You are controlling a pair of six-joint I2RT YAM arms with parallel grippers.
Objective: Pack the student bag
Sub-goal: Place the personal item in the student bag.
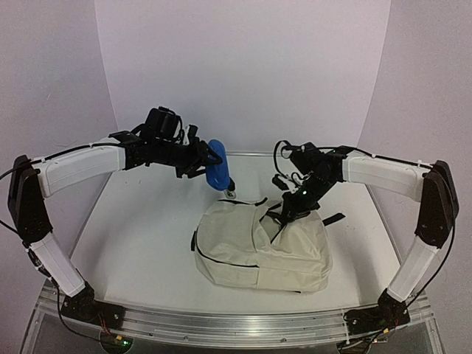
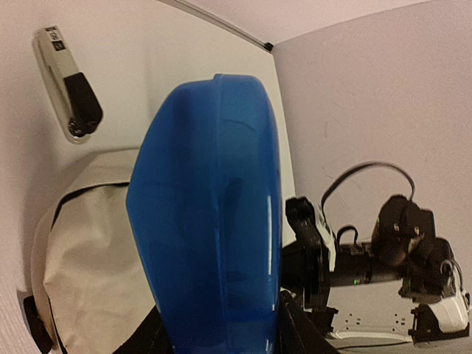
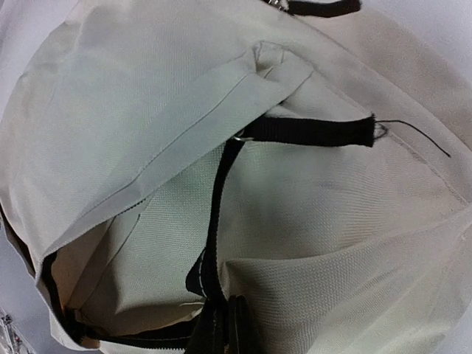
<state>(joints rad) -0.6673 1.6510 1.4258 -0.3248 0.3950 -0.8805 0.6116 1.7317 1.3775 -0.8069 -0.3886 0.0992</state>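
Two grips: left hand (image 1: pixel 209 159) on blue box (image 1: pixel 218 175), right hand (image 1: pixel 285 214) on the student bag (image 1: pixel 240 247) lying lengthwise left-right.

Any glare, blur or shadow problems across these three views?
Top external: even, soft light, sharp, only a faint shadow beneath the student bag. Left wrist: the blue container fills the middle at close range, with pale vertical glare streaks on its side. Right wrist: very close to the bag, no glare, black strap crisp, bottom edge darker and softer.
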